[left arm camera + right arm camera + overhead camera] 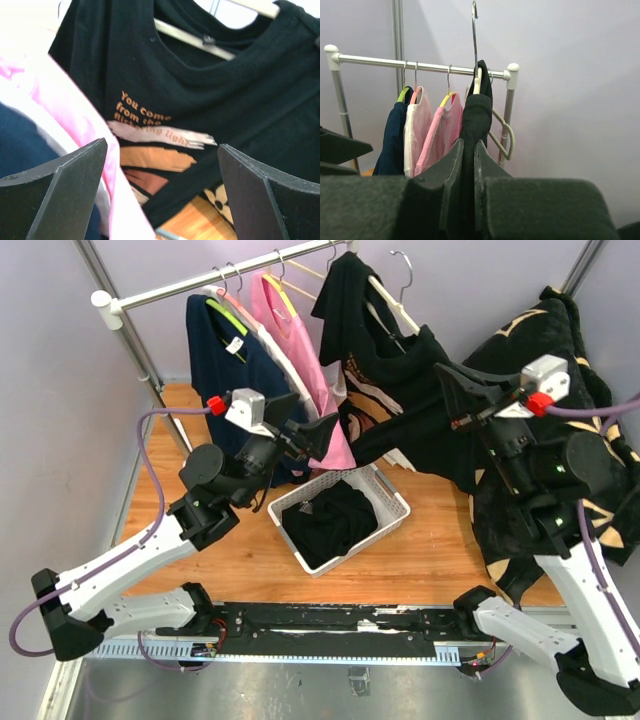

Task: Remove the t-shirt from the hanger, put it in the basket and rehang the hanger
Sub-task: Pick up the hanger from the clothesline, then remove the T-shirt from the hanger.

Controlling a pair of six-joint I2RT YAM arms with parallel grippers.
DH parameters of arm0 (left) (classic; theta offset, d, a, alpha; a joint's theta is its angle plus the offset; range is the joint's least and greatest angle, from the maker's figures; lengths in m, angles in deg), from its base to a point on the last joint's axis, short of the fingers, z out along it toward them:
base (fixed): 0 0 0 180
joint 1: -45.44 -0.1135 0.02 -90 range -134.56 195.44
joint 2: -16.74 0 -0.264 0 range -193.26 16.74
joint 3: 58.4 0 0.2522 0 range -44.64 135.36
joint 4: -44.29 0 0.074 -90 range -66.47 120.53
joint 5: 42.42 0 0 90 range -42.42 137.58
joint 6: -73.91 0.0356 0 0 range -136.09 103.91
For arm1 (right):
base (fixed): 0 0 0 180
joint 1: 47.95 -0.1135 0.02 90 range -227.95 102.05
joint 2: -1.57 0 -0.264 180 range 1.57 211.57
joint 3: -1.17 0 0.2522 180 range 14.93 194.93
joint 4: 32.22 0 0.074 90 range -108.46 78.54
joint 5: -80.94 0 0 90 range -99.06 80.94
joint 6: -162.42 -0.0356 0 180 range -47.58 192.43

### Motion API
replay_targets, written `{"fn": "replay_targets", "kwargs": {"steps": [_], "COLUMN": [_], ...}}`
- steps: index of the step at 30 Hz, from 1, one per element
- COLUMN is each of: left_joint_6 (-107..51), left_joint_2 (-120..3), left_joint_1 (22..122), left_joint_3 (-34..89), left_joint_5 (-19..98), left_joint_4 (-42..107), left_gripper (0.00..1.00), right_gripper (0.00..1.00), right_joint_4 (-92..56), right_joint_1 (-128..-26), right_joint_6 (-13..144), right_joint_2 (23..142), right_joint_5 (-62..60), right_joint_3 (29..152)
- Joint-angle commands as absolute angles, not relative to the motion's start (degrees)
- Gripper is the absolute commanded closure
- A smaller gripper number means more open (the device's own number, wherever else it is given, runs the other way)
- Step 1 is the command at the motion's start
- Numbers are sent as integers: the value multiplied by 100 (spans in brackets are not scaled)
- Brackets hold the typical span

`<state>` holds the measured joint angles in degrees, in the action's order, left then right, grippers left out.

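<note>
Right gripper (468, 150) tight on black t-shirt (475, 115); left gripper (162, 145) wide apart beside pink shirt (45, 100).

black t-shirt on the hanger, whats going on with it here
The right gripper is shut on a fold of the black t-shirt, holding it stretched out to the right of the rack. The shirt is not yet off its wooden hanger. The left gripper is open, facing the shirt's printed front beside the pink shirt, holding nothing. A white basket of dark clothes sits below.
</note>
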<state>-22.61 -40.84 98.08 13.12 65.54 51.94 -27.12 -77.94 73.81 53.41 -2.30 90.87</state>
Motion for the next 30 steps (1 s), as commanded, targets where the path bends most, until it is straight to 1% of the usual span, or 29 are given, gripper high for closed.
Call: {"fn": "replay_targets", "kwargs": {"steps": [1,9,17,26,28,30], "left_joint_6": [-1834,-1190,-869,-1008,-1002,-1024], "left_joint_2": [-4507,-5396,-6406,-7052,-7149,-7226], "left_joint_1": [9830,9826,9675,9347,9307,9267], "left_joint_3": [2016,3250,4360,4786,4867,4946], "left_joint_5": [6341,6311,6172,5971,5952,5922], "left_joint_4": [5478,5427,5090,5145,5155,5146], "left_gripper": [3,7,9,8,9,12], "right_gripper": [99,99,99,99,99,99], "right_joint_4": [-3220,-3238,-2931,-2692,-2680,-2644], "right_joint_1": [-7906,-7906,-7904,-7902,-7905,-7905], "right_joint_6": [7516,7254,7007,6980,6955,6940], "right_joint_2": [4828,4039,3665,3474,3446,3430], "right_joint_5": [-481,-197,-29,-30,-6,-1], "right_joint_3": [8956,8288,8008,7893,7883,7864]}}
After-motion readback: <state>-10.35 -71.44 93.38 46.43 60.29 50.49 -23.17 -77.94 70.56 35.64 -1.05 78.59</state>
